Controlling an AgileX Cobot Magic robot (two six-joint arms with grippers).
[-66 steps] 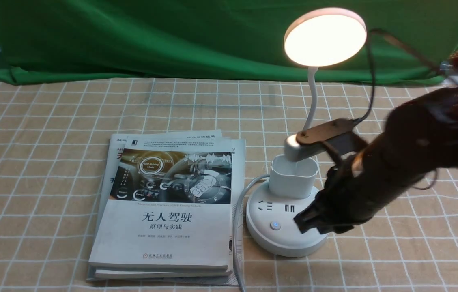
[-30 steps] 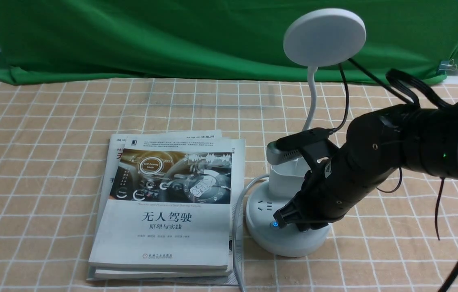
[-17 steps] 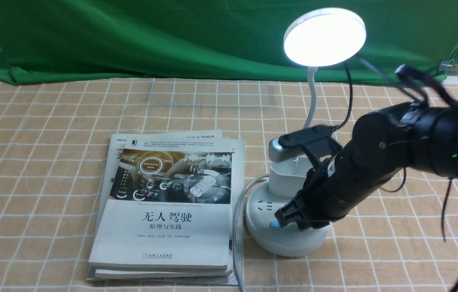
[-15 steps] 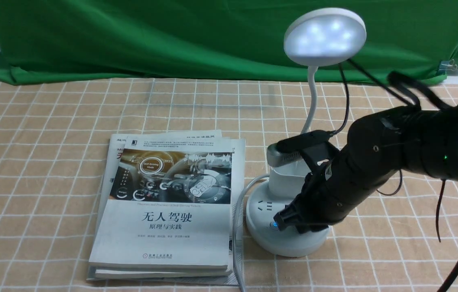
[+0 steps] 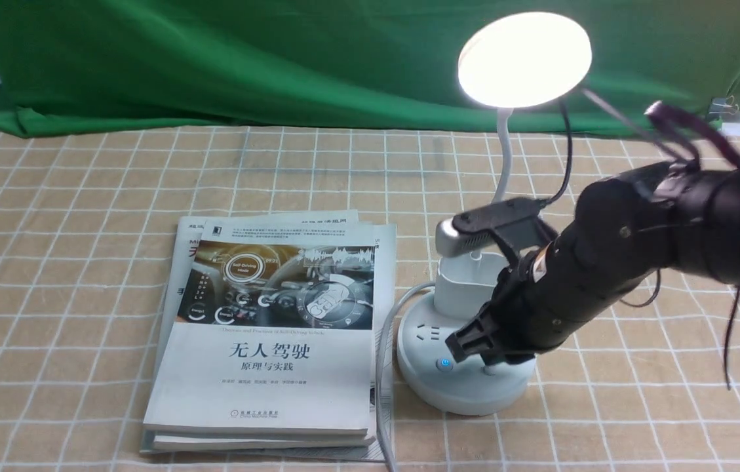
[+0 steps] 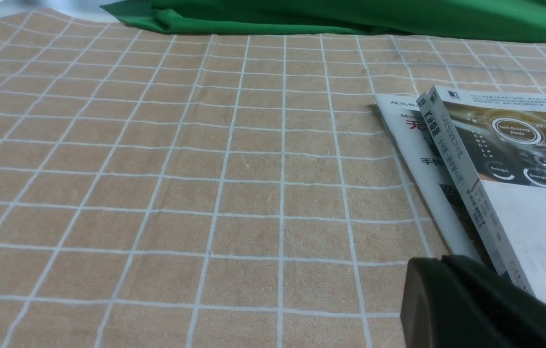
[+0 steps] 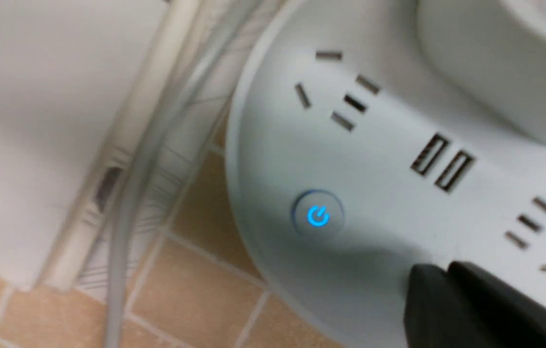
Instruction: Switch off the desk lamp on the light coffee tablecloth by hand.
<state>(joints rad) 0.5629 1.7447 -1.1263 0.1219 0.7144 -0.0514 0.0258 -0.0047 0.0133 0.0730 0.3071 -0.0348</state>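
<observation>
Since the head (image 5: 524,59) of the desk lamp (image 5: 468,288) glows warm, the switching-off is not yet done. The lamp stands on the light coffee tablecloth (image 5: 81,262) that covers the bench, just beside a stack of books (image 5: 271,341), with its white cable (image 5: 386,341) running between them.

Our right tool (image 5: 465,344) hangs low over the round base (image 5: 455,396), fingers clenched together on nothing. Its tip is just beside the blue-lit power button (image 7: 317,216) and, in the right wrist view, apart from it. A small pale knob (image 5: 489,371) shows under the tip in the front view; we cannot tell which control governs the light.

We should settle on one, centre the clenched tip over it, press straight down once and briefly, then lift clear and check the head. A sideways push could slide the base.

Our left tool (image 6: 447,290), fingers seemingly pressed together, sits idle well apart from the lamp.
</observation>
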